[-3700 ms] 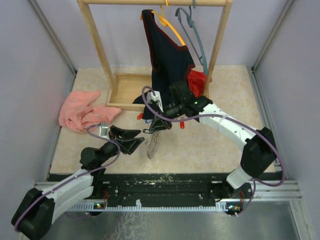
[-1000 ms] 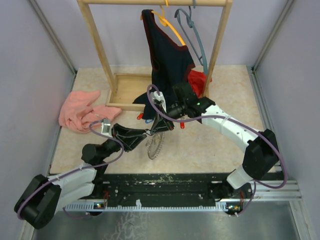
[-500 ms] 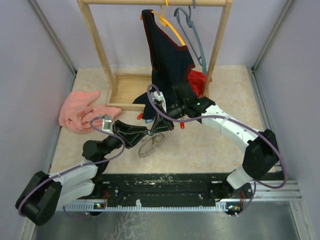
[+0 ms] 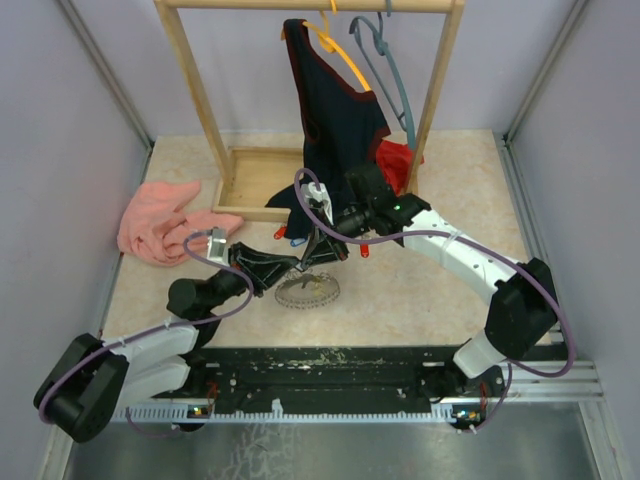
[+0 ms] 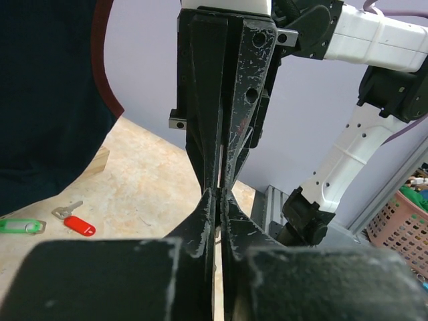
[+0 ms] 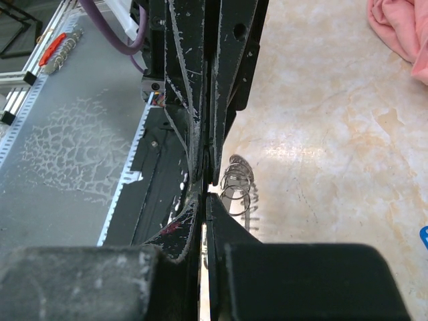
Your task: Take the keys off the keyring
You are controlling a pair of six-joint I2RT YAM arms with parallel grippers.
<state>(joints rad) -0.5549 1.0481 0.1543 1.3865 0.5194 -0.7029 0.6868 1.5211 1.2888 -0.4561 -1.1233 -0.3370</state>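
At the tips of the two grippers, the keyring (image 4: 307,290) sits tipped almost flat, near the middle of the table (image 4: 430,290).
Left gripper (image 5: 215,192) and right gripper (image 6: 204,194) meet tip to tip at its back edge, both squeezed tight; the right one pinches it. Some keys (image 5: 79,226) lie loose behind, near the dark shirt (image 4: 335,110).

A lab test cell: plain lilac panels (image 4: 70,120) and metal rails (image 4: 570,378) box in a marble-patterned desk (image 4: 420,290) with two robot arms (image 4: 460,250) bolted at its edge and a wooden clothes rack (image 4: 190,80).
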